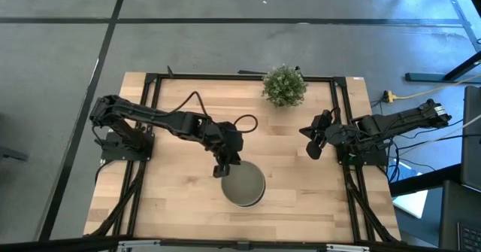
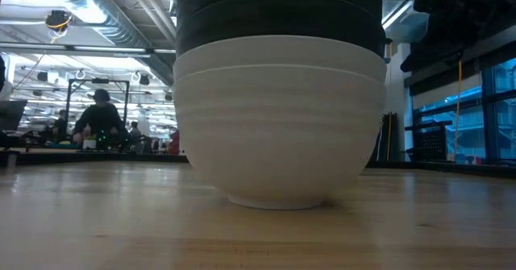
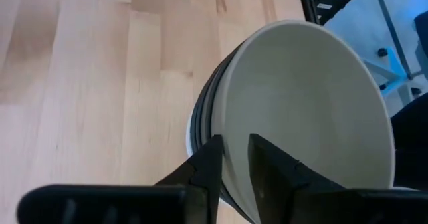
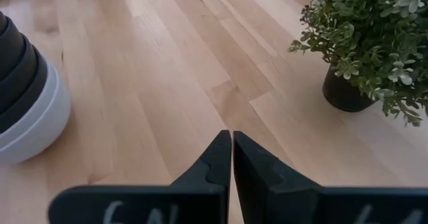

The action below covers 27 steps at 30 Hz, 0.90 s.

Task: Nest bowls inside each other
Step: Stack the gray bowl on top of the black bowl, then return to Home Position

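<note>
Left pincer (image 3: 233, 158) straddling grey-olive bowl (image 3: 314, 110) rim atop stack (image 2: 278, 93); open gently, retract vertically; right pincer (image 4: 231, 149) pressed together.

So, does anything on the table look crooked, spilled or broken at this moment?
Nothing stands out. The bowls form one stack that sits level on the table, grey-olive bowl on top, white ones at the bottom. The left gripper straddles the top bowl's rim. The plant stands upright, with the right gripper shut beside it.
</note>
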Tool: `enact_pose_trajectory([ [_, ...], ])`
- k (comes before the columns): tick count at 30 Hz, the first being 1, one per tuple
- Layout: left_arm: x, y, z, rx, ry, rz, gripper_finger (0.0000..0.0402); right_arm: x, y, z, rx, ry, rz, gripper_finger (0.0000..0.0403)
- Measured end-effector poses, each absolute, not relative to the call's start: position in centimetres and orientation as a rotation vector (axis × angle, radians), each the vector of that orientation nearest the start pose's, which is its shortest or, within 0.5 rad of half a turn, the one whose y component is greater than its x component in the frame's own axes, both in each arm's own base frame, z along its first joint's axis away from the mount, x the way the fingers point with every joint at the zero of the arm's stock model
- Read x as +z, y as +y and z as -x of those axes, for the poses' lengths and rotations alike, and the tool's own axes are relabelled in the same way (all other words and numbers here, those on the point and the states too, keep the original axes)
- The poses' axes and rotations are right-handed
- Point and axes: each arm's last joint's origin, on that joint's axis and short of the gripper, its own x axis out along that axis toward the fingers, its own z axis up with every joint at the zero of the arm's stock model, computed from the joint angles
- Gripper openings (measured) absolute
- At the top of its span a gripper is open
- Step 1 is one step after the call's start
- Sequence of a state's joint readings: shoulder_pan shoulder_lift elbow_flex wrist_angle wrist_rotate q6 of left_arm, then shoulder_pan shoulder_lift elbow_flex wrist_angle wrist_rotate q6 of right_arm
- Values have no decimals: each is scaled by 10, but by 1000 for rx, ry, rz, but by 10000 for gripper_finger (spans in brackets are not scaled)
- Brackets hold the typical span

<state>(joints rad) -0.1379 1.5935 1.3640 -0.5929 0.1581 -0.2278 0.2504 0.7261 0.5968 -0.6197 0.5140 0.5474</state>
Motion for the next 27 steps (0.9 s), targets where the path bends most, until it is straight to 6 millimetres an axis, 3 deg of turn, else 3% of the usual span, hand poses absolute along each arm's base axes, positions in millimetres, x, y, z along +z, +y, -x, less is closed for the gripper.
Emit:
enact_pose_trajectory([
  [13,301,-51,-339,-184,848,198,77,243,21,-140,-434,600,-259,19],
  [22,299,-51,-337,-183,870,191,60,243,21,-140,-433,601,-259,19],
  [27,311,-49,-330,-175,817,74,68,243,21,-140,-434,604,-258,19],
])
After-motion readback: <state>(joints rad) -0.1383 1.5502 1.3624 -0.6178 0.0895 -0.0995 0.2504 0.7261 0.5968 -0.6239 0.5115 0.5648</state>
